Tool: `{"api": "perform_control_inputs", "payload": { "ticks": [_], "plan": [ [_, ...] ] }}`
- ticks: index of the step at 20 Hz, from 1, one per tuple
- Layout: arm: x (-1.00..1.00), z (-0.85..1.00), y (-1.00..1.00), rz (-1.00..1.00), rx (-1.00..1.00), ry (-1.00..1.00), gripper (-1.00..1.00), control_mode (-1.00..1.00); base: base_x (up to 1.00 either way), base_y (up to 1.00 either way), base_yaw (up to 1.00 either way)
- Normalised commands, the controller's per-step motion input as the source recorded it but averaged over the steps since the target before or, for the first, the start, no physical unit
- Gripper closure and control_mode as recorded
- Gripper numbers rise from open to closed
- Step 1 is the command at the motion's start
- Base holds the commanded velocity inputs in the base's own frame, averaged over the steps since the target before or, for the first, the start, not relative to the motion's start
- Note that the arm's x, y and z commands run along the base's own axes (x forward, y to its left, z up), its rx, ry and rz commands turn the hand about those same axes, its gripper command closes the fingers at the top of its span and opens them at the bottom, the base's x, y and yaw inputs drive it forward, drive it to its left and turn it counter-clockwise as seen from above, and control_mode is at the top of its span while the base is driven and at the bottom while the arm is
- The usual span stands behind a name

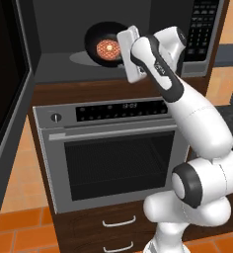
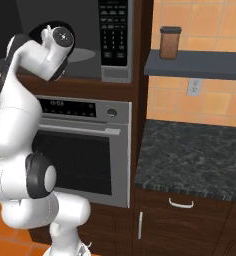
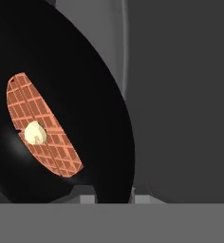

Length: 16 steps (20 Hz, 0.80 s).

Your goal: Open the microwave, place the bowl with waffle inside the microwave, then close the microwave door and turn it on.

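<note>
Top of the left base frame, the microwave (image 1: 59,54) gapes wide, its microwave door (image 1: 7,113) swung out along the left edge, and the white arm (image 1: 197,128) climbs from lower right up into the cavity. Upper middle of that frame, the bowl with waffle (image 1: 104,45) is inside the opening, tipped so its face looks out at us, above the pale turntable (image 1: 86,58). In the hand view the bowl's black rim sweeps across the left half, the fingers (image 3: 114,198) clamped on its edge at the bottom, narrow gap between them. Judgement call: the step is setting it down, so level the bowl first, lower until it rests on the turntable, then let go, or the waffle (image 3: 42,128) and its pale butter pat (image 3: 35,133) could slide. Room looks fair: dark cavity wall to the right in the hand view, keypad panel (image 1: 203,29) at upper right of the left base frame close by the wrist, so back straight out, clear of the door on the left
</note>
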Motion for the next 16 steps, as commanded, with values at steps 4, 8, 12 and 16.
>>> {"api": "perform_control_inputs", "payload": {
  "ticks": [4,8,12,16],
  "plan": [
    [0.62,0.02,0.3,-0.02,-0.06,-0.01,1.0,-1.0,0.0,0.0,0.0],
    [0.27,0.29,0.05,0.0,0.0,-0.01,1.0,-1.0,0.0,0.0,0.0],
    [0.46,0.1,0.02,0.0,0.0,0.0,1.0,-1.0,0.0,0.0,0.0],
    [0.71,-0.21,0.09,0.0,-0.01,0.0,1.0,-1.0,0.0,0.0,0.0]
  ]
}}
